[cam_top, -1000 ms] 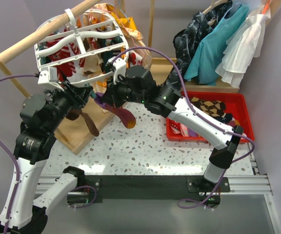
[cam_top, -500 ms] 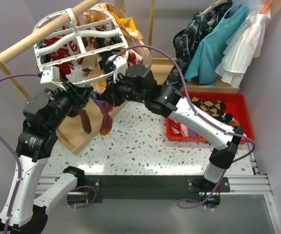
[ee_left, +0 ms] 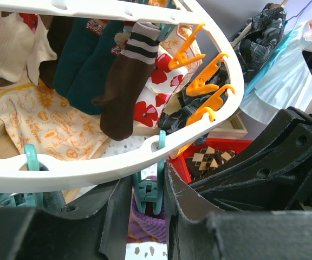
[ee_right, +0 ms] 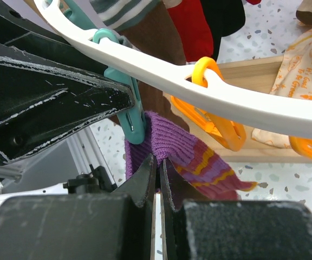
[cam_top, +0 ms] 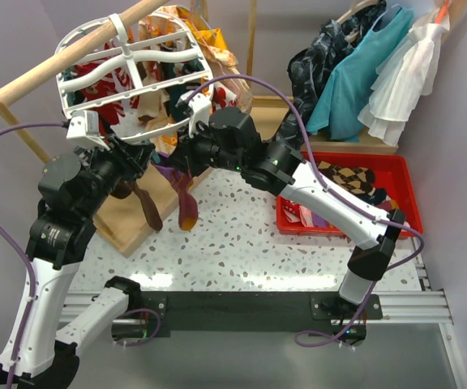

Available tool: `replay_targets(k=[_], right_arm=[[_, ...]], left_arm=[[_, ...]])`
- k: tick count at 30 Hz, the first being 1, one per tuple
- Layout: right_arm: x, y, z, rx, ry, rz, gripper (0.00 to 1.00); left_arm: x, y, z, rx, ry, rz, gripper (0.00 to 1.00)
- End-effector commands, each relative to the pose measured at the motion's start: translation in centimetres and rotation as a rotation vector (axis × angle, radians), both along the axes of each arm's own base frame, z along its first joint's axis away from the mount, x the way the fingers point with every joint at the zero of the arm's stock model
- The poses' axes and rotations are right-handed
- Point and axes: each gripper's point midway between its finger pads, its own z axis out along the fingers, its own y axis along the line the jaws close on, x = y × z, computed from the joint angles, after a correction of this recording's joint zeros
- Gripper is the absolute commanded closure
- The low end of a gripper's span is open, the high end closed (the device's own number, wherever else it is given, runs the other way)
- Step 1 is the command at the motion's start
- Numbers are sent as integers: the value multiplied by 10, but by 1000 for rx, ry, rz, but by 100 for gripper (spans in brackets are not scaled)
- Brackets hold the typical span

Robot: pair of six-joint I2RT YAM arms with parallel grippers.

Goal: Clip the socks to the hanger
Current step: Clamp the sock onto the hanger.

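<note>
The white oval hanger (cam_top: 128, 61) hangs from the wooden rail at the back left. My left gripper (cam_top: 147, 159) is below its near rim, shut on a teal clip (ee_left: 148, 192) that hangs from the rim (ee_left: 91, 165). My right gripper (ee_right: 160, 162) is shut on the cuff of a purple sock (ee_right: 194, 157) and holds that cuff up at the teal clip (ee_right: 131, 116). The purple sock (cam_top: 186, 203) hangs down between the arms, its orange toe lowest. Several socks, among them a brown one (ee_left: 126, 86), hang clipped on the hanger.
A red tray (cam_top: 396, 174) at the right holds an argyle sock (cam_top: 351, 178) and others. Teal and white dresses (cam_top: 379, 73) hang at the back right. The wooden rail (cam_top: 47, 73) slants at the left. Orange clips (ee_right: 215, 127) hang beside the teal one.
The hanging purple sock has swung left and then back a little to the right. The hanger's near rim has shifted slightly. Both grippers have stayed at the clip.
</note>
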Motion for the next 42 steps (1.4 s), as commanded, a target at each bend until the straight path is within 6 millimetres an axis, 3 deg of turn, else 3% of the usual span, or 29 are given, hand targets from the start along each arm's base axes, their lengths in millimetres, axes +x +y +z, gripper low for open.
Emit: replay_targets(k=[1, 8, 28, 42], right_arm=[[0, -3, 21, 52, -40, -20, 100], [0, -5, 12, 39, -32, -26, 100], [-3, -10, 30, 92, -53, -26, 100], [-9, 1, 36, 145, -26, 9, 100]], left_arm=[[-2, -1, 13, 20, -36, -16, 100], [-7, -2, 24, -3, -69, -26, 100], [7, 5, -11, 56, -1, 25, 100], [8, 3, -11, 46, -1, 18, 100]])
